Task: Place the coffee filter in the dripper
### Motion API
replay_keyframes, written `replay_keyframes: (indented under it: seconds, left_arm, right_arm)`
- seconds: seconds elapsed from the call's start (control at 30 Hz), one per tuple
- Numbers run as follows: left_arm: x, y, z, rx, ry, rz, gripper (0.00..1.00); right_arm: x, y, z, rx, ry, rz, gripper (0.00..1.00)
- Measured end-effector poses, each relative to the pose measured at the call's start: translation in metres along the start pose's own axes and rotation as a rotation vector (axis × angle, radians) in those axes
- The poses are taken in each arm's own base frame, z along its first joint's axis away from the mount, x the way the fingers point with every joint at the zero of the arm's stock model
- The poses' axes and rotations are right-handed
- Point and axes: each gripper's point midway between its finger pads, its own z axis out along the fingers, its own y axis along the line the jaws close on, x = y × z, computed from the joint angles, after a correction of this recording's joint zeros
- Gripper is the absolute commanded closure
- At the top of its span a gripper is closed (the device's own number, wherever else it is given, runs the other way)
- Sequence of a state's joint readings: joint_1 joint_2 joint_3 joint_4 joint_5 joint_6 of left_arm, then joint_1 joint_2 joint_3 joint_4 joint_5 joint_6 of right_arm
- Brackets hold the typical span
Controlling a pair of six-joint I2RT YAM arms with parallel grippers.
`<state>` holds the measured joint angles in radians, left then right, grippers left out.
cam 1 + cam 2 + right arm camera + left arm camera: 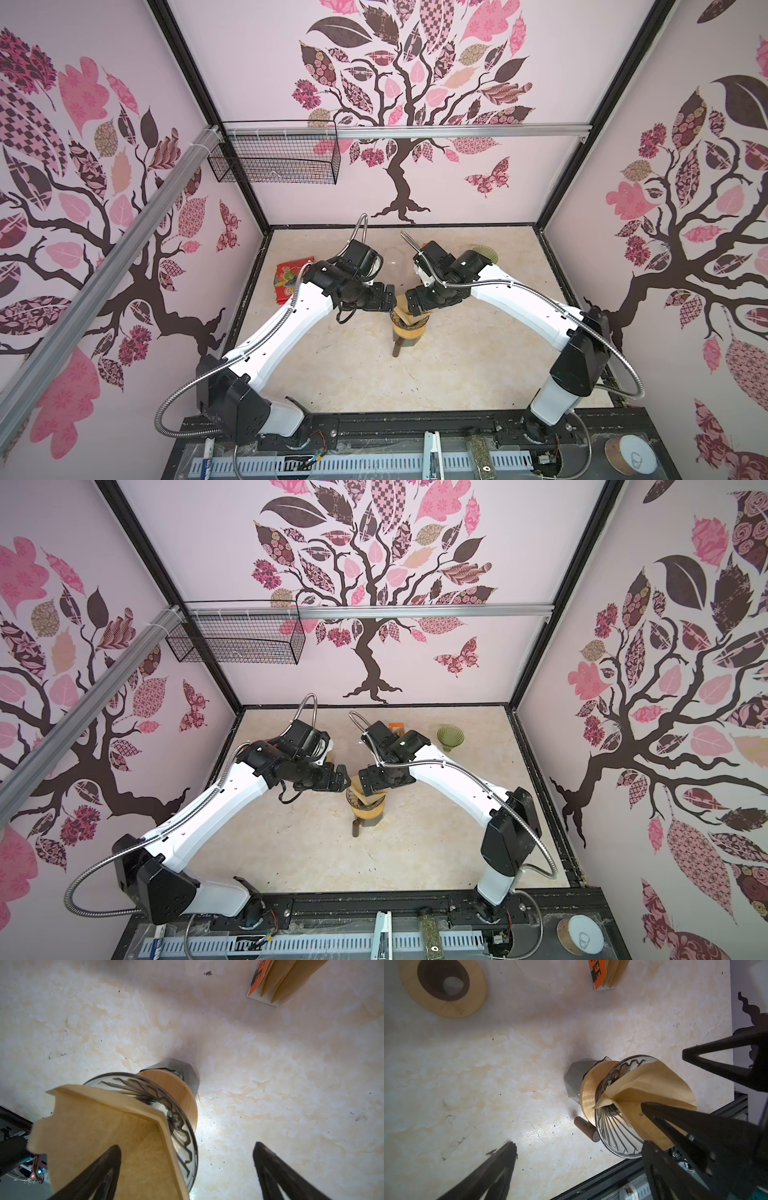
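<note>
A glass dripper (pixel 409 330) (pixel 368 810) (pixel 612 1132) (pixel 178 1126) with a wooden collar (pixel 586 1093) stands on a dark server mid-table. The brown paper coffee filter (pixel 404 312) (pixel 360 795) (pixel 652 1082) (pixel 99 1126) sits in it, part unfolded and sticking up above the rim. My right gripper (pixel 411 305) (pixel 365 782) (pixel 187 1146) is open, with one finger (pixel 110 1159) inside the filter cone and the other over the table. Just left of the dripper hangs my left gripper (pixel 391 299) (pixel 345 780) (pixel 577 1145), open and holding nothing.
A pack of filters with an orange label (pixel 397 728) (pixel 604 974) (pixel 276 978) lies behind the arms. A green dripper (pixel 484 251) (pixel 449 737) stands back right, a red packet (pixel 291 278) back left, and a wooden ring (pixel 444 987) beyond the left gripper.
</note>
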<state>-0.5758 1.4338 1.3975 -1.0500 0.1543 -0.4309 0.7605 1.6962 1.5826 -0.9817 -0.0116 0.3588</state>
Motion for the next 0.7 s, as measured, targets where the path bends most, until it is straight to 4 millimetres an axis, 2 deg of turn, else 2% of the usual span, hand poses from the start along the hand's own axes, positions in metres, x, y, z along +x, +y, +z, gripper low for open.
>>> replay_keyframes:
  seconds: [0.37, 0.57, 0.7]
  left_arm:
    - [-0.010, -0.003, 0.011, -0.005, 0.014, -0.012, 0.03]
    - [-0.005, -0.002, 0.025, -0.022, 0.060, -0.009, 0.03]
    - [-0.003, -0.002, 0.027, -0.024, 0.067, -0.003, 0.03]
  right_arm:
    - [0.011, 0.002, 0.008, -0.005, 0.018, -0.004, 0.00]
    - [0.011, 0.004, 0.008, -0.009, 0.013, -0.007, 0.00]
    - [0.009, 0.002, 0.008, -0.002, 0.009, 0.002, 0.00]
